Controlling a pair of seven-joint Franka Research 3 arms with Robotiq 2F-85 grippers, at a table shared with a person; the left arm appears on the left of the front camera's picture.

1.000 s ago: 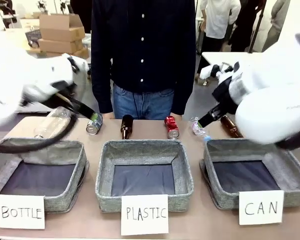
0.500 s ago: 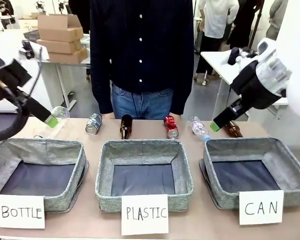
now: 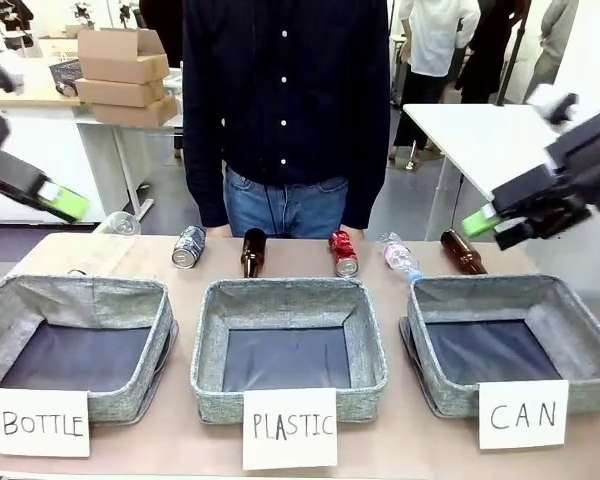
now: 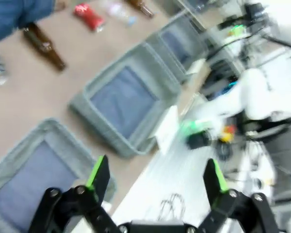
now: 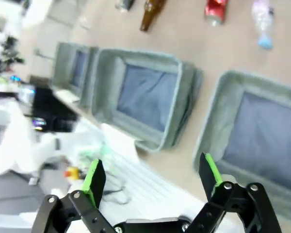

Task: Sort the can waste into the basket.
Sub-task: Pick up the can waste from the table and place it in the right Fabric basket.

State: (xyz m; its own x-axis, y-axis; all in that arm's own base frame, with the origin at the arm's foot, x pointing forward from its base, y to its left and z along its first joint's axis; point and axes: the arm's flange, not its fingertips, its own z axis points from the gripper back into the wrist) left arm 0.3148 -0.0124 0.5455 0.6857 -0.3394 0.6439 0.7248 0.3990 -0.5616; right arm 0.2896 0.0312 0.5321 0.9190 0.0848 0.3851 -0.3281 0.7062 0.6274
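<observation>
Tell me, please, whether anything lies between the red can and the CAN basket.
Yes: a clear plastic bottle lies on the table between the red can and the CAN basket, beside its far left corner. A brown bottle lies just beyond the basket's far rim. Lifted over, the can should clear.

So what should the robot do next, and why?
Probably lower the open right gripper toward the red can: it lies on the table beyond the PLASTIC basket, nearer that arm, and the CAN basket sits on the same side.
</observation>
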